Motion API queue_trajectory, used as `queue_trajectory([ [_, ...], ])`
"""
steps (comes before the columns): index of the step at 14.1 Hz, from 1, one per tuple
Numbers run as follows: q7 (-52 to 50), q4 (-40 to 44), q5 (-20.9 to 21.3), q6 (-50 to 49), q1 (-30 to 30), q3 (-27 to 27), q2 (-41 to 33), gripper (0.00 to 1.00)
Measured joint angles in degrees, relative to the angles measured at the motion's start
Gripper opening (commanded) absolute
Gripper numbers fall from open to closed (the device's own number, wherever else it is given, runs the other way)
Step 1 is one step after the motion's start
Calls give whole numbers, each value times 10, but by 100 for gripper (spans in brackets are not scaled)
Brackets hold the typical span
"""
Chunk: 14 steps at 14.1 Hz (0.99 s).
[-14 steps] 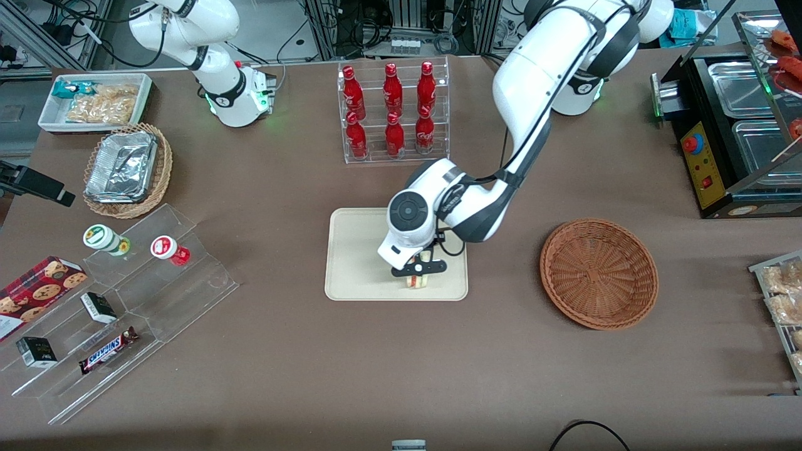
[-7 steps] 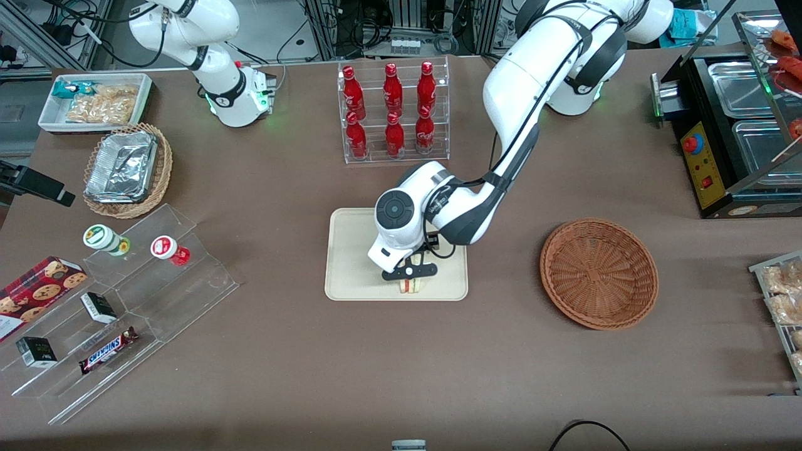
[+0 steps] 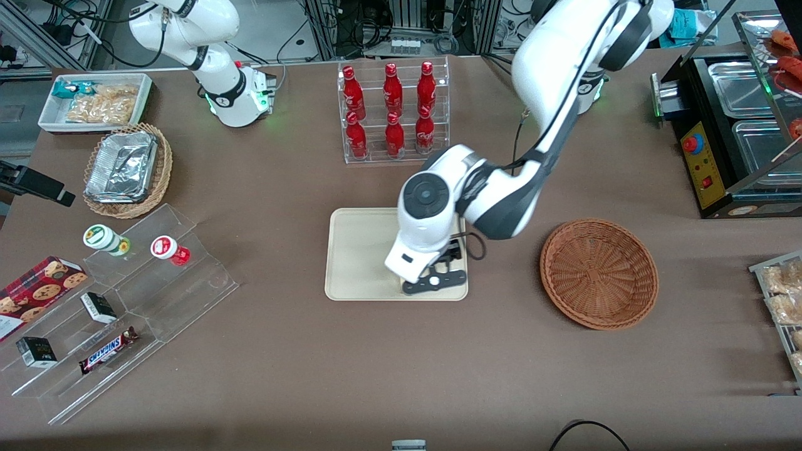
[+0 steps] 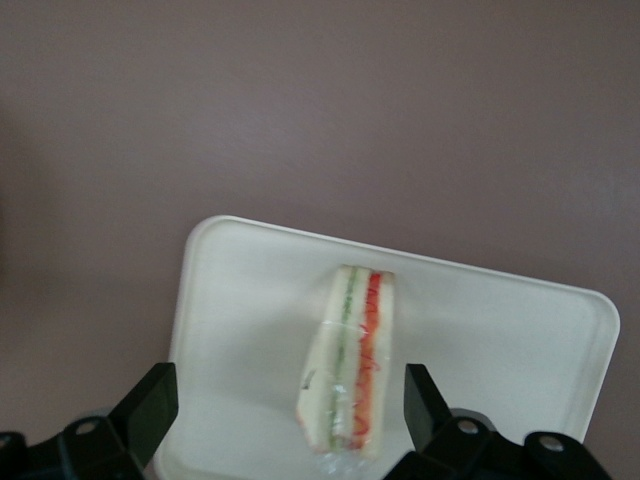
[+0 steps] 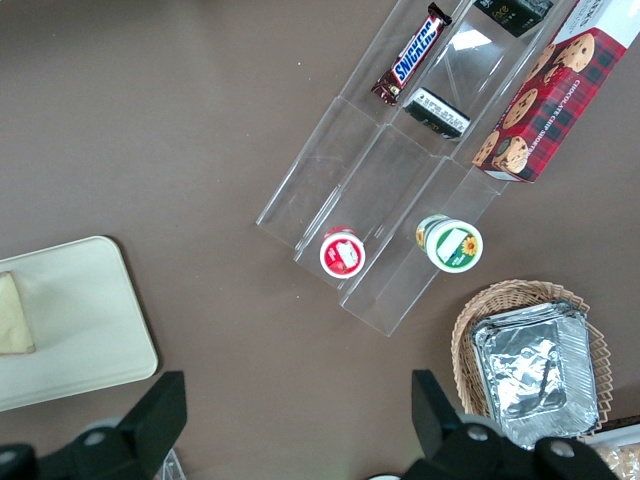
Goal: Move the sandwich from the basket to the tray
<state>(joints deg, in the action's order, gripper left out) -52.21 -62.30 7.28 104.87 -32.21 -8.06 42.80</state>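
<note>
My hand (image 4: pixel 285 420) hangs above the tray (image 4: pixel 480 320), fingers (image 4: pixel 150 405) spread apart and clear of the wrapped sandwich (image 4: pixel 350 365) lying on it, basket (image 3: pixel 598 272) nearby on the counter (image 3: pixel 282 363)

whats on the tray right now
Only the sandwich lies on the tray, its red and green filling edge showing. The claw hangs above it, open, its fingers apart on either side of the wedge. In the front view the arm covers the sandwich.

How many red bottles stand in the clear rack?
6: the red bottles stand in two rows of three in the clear rack, farther from the camera than the open gripper above the tray.
</note>
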Motion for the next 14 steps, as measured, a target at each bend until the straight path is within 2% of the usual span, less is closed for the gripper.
queue_trajectory([
  [3, 28, -20, 2, -65, 55, 2, -71, 100],
  [6, 151, -101, -1, -88, 129, 3, -159, 100],
  [8, 240, -134, -19, -131, 180, 3, -203, 100],
  [11, 354, -146, -33, -198, 253, 4, -249, 100],
  [14, 383, -149, -53, -245, 311, 4, -287, 100],
])
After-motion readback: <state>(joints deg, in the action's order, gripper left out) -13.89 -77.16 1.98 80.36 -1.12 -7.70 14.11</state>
